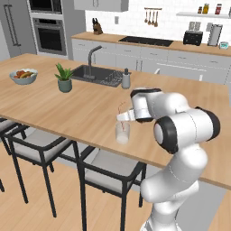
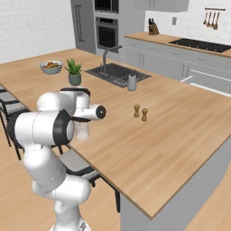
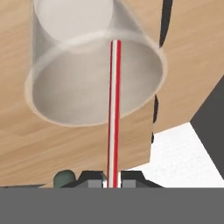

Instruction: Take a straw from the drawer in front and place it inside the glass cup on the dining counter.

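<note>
My gripper point(image 3: 113, 181) is shut on the straw point(image 3: 114, 113), a thin red-and-white stick that runs from between the fingertips straight over the mouth of the glass cup point(image 3: 78, 87). Its far end reaches the cup's far rim; I cannot tell whether the tip is inside. The clear cup point(image 1: 122, 133) stands near the front edge of the dining counter point(image 1: 67, 108), with the gripper point(image 1: 122, 120) held close above it. From the right the cup point(image 2: 82, 131) peeks out behind my arm. The drawer is partly in view beyond the counter's far edge.
On the wooden top are a sink with a faucet point(image 1: 90, 74), a potted plant point(image 1: 64, 77), a fruit bowl point(image 1: 23, 76), a grey soap bottle point(image 1: 126, 79) and two brown shakers point(image 2: 140, 112). Dark-framed chairs point(image 1: 108, 173) stand under the counter's near edge.
</note>
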